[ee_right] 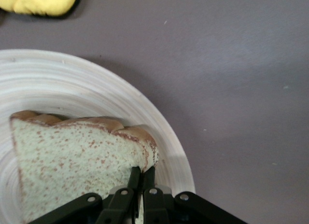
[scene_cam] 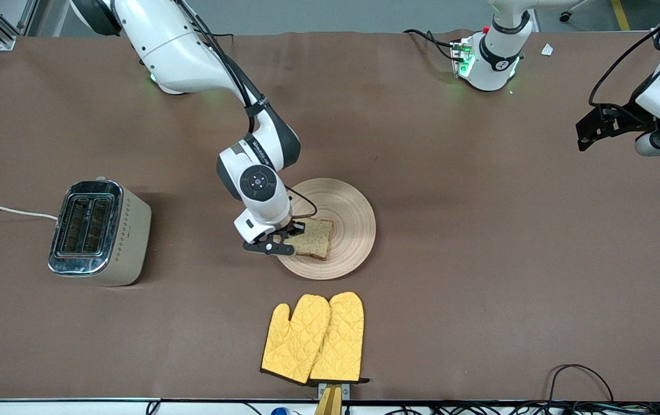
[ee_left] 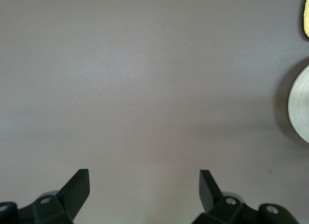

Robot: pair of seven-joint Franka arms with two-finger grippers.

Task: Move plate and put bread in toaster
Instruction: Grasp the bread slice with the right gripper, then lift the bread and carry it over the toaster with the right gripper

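Note:
The wooden plate (scene_cam: pixel 348 203) lies mid-table. The bread (scene_cam: pixel 313 237) rests on its part nearer the front camera. My right gripper (scene_cam: pixel 295 230) is down at the slice's edge toward the right arm's end. In the right wrist view my right gripper (ee_right: pixel 142 173) is shut on a crust corner of the bread (ee_right: pixel 72 156), low over the plate (ee_right: pixel 96 93). The toaster (scene_cam: pixel 99 230) stands toward the right arm's end, slots up and empty. My left gripper (scene_cam: pixel 586 135) waits, open and empty, over bare table at the left arm's end; the left wrist view shows it (ee_left: pixel 145 185) and the plate's rim (ee_left: pixel 301 108).
A pair of yellow oven mitts (scene_cam: pixel 315 337) lies nearer the front camera than the plate, also showing in the right wrist view (ee_right: pixel 38 2). The toaster's white cord (scene_cam: pixel 7 211) runs off the table's end. Brown tabletop lies between plate and toaster.

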